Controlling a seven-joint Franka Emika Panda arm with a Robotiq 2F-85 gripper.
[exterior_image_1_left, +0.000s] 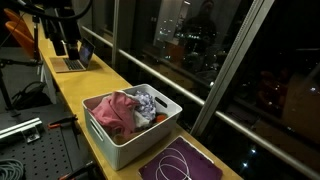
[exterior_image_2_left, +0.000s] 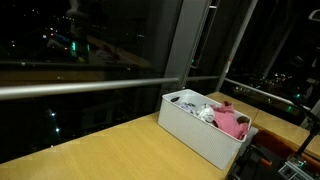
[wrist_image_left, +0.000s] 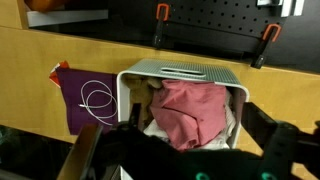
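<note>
A white bin (exterior_image_1_left: 120, 148) stands on the long wooden bench (exterior_image_1_left: 70, 88) by the window. It holds a pink cloth (exterior_image_1_left: 115, 112) and other crumpled clothes (exterior_image_1_left: 148, 100). Bin (exterior_image_2_left: 196, 135) and pink cloth (exterior_image_2_left: 233, 123) show in both exterior views. In the wrist view the bin (wrist_image_left: 180, 70) shows beyond my gripper (wrist_image_left: 198, 115), with the pink cloth (wrist_image_left: 195, 108) between the spread fingers. The gripper is open and empty, and touches nothing. In an exterior view the gripper (exterior_image_1_left: 65, 45) hangs to one side of the bin.
A purple mat (exterior_image_1_left: 185, 165) with a white cable (exterior_image_1_left: 172, 160) on it lies next to the bin; it also shows in the wrist view (wrist_image_left: 80, 105). A small tilted object (exterior_image_1_left: 77, 60) sits under the arm. A perforated board with orange clamps (wrist_image_left: 160, 12) borders the bench.
</note>
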